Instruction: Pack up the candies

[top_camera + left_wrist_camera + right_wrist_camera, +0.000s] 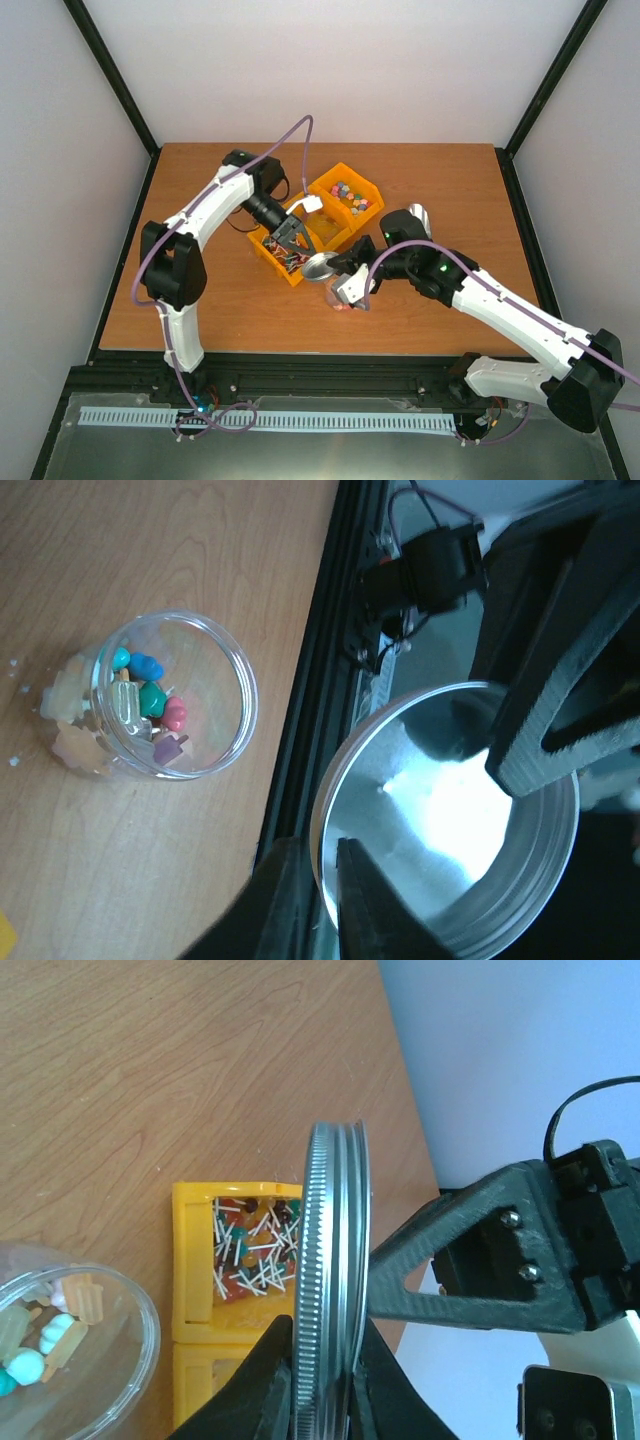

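A silver metal lid [320, 265] hangs in the air between both grippers, in front of the yellow bins. My left gripper [303, 252] is letting go of its rim, one finger inside and one outside; in the left wrist view [325, 890] the lid's [450, 810] shiny inner face shows. My right gripper [335, 275] is shut across the lid's two faces; in the right wrist view [322, 1380] the lid [330, 1260] is edge-on. The clear jar [175, 695] stands open on the table just below, holding mixed candies [150, 695]. It also shows in the right wrist view [60, 1360].
Three joined yellow bins sit mid-table: the far one [345, 195] holds coloured sweets, the near one [245, 1250] holds sweets with white sticks. The table's black front rail [310, 680] runs close to the jar. The side and back walls enclose the table.
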You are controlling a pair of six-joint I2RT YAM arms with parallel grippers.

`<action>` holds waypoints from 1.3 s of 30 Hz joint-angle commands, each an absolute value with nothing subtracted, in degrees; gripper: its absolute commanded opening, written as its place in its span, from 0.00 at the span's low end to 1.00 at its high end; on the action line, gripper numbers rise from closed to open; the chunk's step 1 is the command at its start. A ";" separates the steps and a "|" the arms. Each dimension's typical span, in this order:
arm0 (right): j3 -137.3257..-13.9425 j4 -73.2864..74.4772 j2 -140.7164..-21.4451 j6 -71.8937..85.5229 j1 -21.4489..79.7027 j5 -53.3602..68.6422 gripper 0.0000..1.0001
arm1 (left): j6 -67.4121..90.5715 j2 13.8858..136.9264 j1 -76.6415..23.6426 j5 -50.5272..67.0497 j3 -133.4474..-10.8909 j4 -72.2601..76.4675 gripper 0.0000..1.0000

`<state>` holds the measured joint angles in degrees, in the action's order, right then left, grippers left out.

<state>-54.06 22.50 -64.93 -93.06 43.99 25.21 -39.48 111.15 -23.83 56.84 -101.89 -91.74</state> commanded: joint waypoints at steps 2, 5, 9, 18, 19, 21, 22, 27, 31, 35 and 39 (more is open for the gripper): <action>-55.32 24.66 -62.98 -79.00 44.32 23.33 0.04 | -29.71 106.90 -18.03 57.18 -103.57 -81.30 0.49; -56.33 23.75 -63.63 -65.13 43.04 23.67 0.03 | -23.39 100.27 -13.69 51.69 -99.11 -69.36 0.71; -60.77 24.16 -66.67 -43.31 39.59 26.95 0.03 | -18.32 87.65 -12.22 41.43 -89.00 -51.43 1.00; -65.30 20.54 -73.14 -5.00 24.77 44.11 0.03 | -19.70 72.47 -12.77 32.44 -74.82 -32.30 1.00; -65.67 20.78 -73.94 -2.78 23.86 46.05 0.03 | -21.67 72.12 -13.19 32.55 -74.41 -32.01 1.00; -65.70 20.26 -75.49 1.12 21.85 50.49 0.03 | -28.30 72.61 -15.33 33.02 -75.64 -35.01 1.00; -65.30 19.42 -76.01 3.26 21.01 52.49 0.03 | -32.41 73.16 -17.25 32.50 -76.66 -38.02 1.00; -62.33 13.45 -77.88 12.38 17.76 60.62 0.03 | -37.10 72.01 -24.29 31.24 -73.74 -35.58 1.00; -60.05 11.70 -78.64 14.68 17.19 64.29 0.03 | -42.12 70.05 -30.13 28.14 -69.07 -29.45 1.00; -58.01 9.56 -78.56 16.79 17.05 67.01 0.03 | -45.77 71.53 -35.74 24.08 -67.81 -28.26 1.00; -56.86 9.30 -78.26 17.45 17.05 67.87 0.03 | -46.01 72.98 -38.60 20.76 -67.52 -23.17 1.00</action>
